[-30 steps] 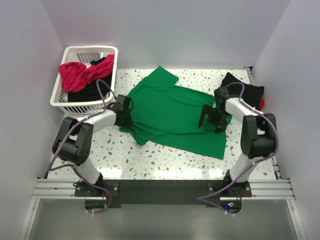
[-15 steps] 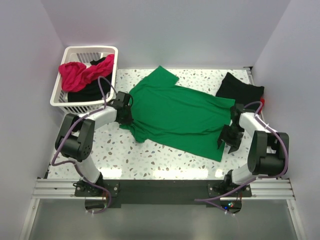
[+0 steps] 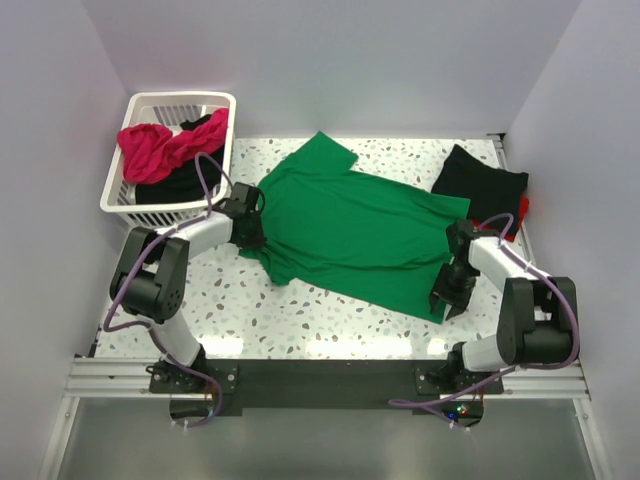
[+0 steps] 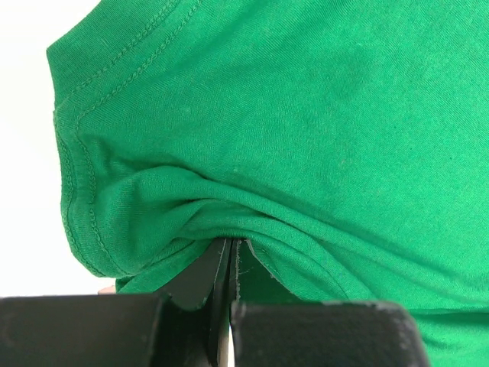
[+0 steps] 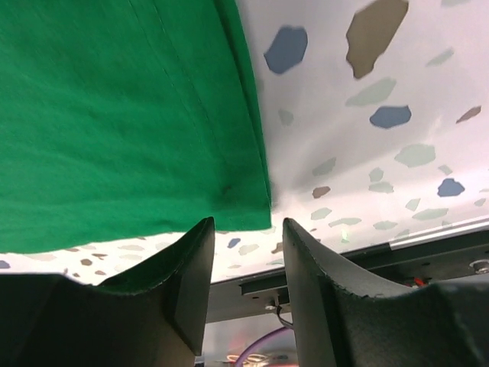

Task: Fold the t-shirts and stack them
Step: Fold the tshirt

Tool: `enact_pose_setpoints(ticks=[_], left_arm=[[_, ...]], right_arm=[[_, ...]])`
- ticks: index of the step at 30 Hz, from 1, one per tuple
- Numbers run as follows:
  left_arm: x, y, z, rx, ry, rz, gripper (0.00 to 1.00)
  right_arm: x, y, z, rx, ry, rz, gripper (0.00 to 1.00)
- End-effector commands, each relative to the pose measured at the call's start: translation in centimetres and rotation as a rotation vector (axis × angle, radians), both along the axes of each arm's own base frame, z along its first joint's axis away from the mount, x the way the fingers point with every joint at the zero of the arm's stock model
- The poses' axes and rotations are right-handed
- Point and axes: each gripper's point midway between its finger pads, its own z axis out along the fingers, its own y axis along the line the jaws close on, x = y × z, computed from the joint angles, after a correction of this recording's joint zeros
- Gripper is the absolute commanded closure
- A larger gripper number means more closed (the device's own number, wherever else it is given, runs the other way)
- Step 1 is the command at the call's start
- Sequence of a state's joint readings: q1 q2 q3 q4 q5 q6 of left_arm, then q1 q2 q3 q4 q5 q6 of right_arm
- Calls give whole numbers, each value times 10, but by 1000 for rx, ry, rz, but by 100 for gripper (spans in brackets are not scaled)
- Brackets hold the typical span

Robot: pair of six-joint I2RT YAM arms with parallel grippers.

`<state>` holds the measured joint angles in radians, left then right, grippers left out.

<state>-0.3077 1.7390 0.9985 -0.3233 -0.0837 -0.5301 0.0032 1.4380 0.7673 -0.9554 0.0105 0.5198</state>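
A bright green t-shirt [image 3: 355, 232] lies spread flat across the middle of the table. My left gripper [image 3: 248, 224] is shut on a bunched fold of it at the left sleeve; the pinched cloth [image 4: 306, 115] wraps over the closed fingertips [image 4: 229, 246]. My right gripper [image 3: 447, 293] is at the shirt's near right hem corner. Its jaws stand apart with nothing between them [image 5: 246, 229], and the green hem corner [image 5: 256, 210] lies just beyond the fingertips. A folded black t-shirt [image 3: 480, 178] lies at the back right with a red one [image 3: 524, 206] peeking out beneath it.
A white slatted basket [image 3: 172, 100] at the back left holds a magenta-pink t-shirt [image 3: 150, 150] and a black one [image 3: 178, 186]. Speckled tabletop [image 3: 320, 310] shows in front of the green shirt. The table's near rail [image 5: 367, 264] is close in front of the right gripper.
My right gripper moved from the middle of the shirt's right edge toward me to the near hem corner, and its jaws narrowed. The left gripper kept its hold and barely shifted.
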Motion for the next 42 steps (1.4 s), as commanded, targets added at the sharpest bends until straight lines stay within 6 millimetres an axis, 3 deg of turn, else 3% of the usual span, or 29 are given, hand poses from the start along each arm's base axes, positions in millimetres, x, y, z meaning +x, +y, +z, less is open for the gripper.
enact_pose_setpoints(ticks=[1, 13, 22, 30, 32, 37, 42], left_arm=[[1, 1, 10, -12, -15, -13, 100], [-2, 1, 14, -20, -18, -8, 100], [-3, 3, 19, -20, -29, 8, 100], [-3, 3, 23, -27, -31, 24, 100], [-3, 3, 24, -26, -31, 25, 100], [-3, 3, 30, -30, -38, 22, 100], [-5, 5, 42, -20, -50, 18, 100]], right_arm=[[-2, -1, 6, -45, -26, -31, 56], [-1, 4, -9, -69, -22, -24, 66], [-1, -1, -9, -114, -28, -28, 63], [-7, 3, -29, -97, 35, -28, 61], [-4, 4, -30, -94, 24, -29, 64], [-3, 4, -29, -91, 17, -24, 83], [1, 10, -12, -41, 10, 38, 93]])
